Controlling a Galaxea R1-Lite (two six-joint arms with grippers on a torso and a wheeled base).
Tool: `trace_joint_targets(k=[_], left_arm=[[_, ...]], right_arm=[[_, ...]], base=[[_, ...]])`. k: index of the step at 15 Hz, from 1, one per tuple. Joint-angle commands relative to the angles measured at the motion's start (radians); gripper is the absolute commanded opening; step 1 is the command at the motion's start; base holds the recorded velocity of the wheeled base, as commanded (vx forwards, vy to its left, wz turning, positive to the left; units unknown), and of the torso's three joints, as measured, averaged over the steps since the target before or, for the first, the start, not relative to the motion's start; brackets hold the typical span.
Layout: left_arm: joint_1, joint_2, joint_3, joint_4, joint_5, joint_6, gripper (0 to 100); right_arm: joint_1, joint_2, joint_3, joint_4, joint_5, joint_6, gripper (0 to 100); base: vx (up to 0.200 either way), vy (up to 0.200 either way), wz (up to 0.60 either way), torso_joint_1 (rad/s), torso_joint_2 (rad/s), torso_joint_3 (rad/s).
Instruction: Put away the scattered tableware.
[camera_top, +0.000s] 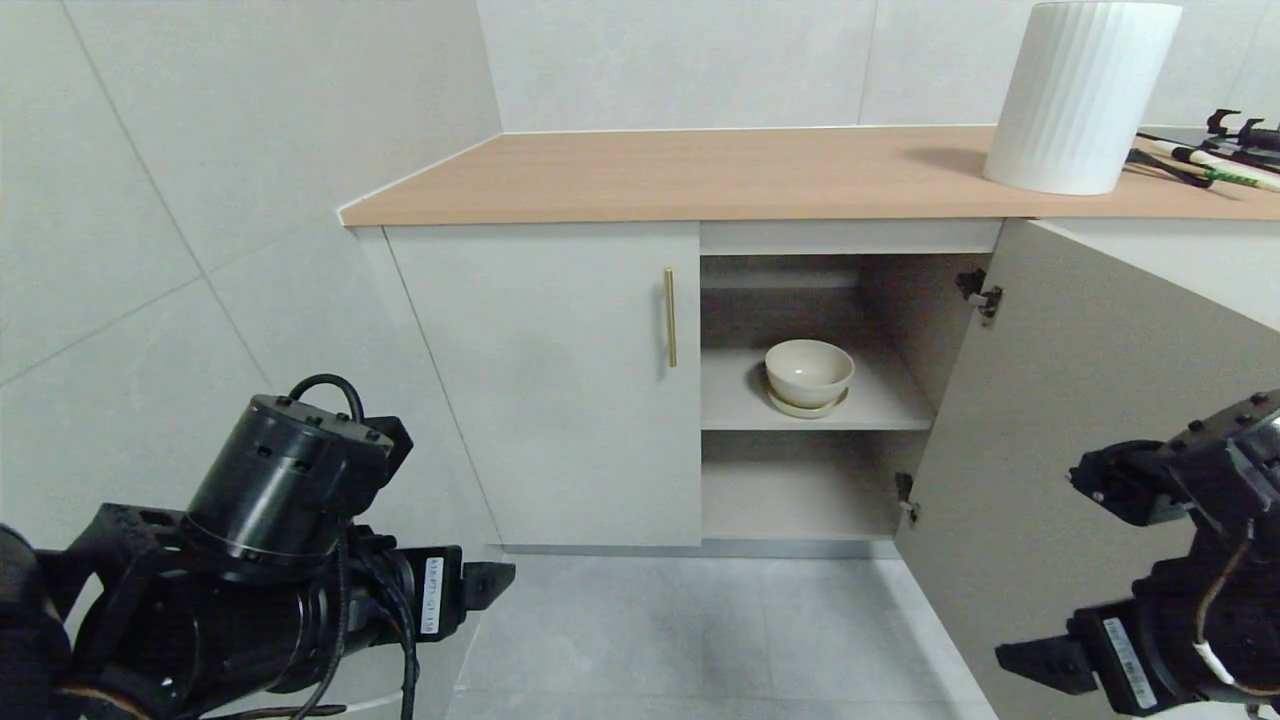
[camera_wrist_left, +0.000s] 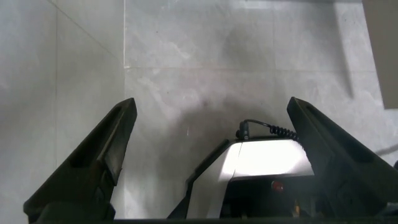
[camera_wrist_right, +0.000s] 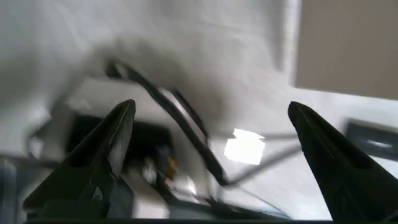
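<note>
A cream bowl (camera_top: 808, 370) rests on a matching small plate (camera_top: 806, 404) on the middle shelf (camera_top: 880, 405) of the open cabinet. My left gripper (camera_top: 482, 584) hangs low at the left, well short of the cabinet and over the floor. In its wrist view the left gripper (camera_wrist_left: 211, 106) is open, with bare tile between the fingers (camera_wrist_left: 109, 155). My right gripper (camera_top: 1060, 570) sits low at the right, in front of the opened cabinet door (camera_top: 1080, 400). Seen from its wrist, the right gripper (camera_wrist_right: 211, 109) is open and holds nothing.
The cabinet's left door (camera_top: 560, 380) is closed, with a brass handle (camera_top: 670, 317). On the wooden countertop (camera_top: 700, 170) a tall white ribbed container (camera_top: 1085, 95) stands at the right, with several utensils (camera_top: 1215, 155) beside it. A tiled wall runs along the left.
</note>
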Motion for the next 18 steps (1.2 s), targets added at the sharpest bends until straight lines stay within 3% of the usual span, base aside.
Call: trace_joint_targets(k=[1,5,7,11,15,18], left_arm=[[0.0,0.003,0.001,-0.001,0.001,0.0,100],[0.0,0.005,0.001,0.0,0.001,0.0,100],[0.0,0.005,0.001,0.0,0.001,0.0,100],[0.0,0.005,0.001,-0.001,0.001,0.001,100],[0.0,0.006,0.002,0.0,0.001,0.001,100],[0.0,0.005,0.002,0.0,0.001,0.001,100]], right_arm=[[0.003,-0.069,0.0,0.058,-0.002,-0.04,100],[0.003,-0.129,-0.02,0.242,-0.013,-0.108,100],[0.003,-0.135,-0.016,0.267,-0.053,-0.117,100],[-0.038,-0.131,-0.014,0.265,-0.12,-0.117,100],[-0.196,-0.129,-0.057,0.265,-0.134,-0.136,100],[-0.39,-0.129,-0.078,0.251,-0.134,-0.24,100]], base=[[0.0,-0.2,0.0,0.002,0.0,0.002],[0.0,-0.2,0.0,0.0,0.0,0.006],[0.0,-0.2,0.0,0.002,0.0,0.002],[0.0,0.0,0.0,0.0,0.0,0.0],[0.0,0.0,0.0,0.0,0.0,0.0],[0.0,0.0,0.0,0.0,0.0,0.0]])
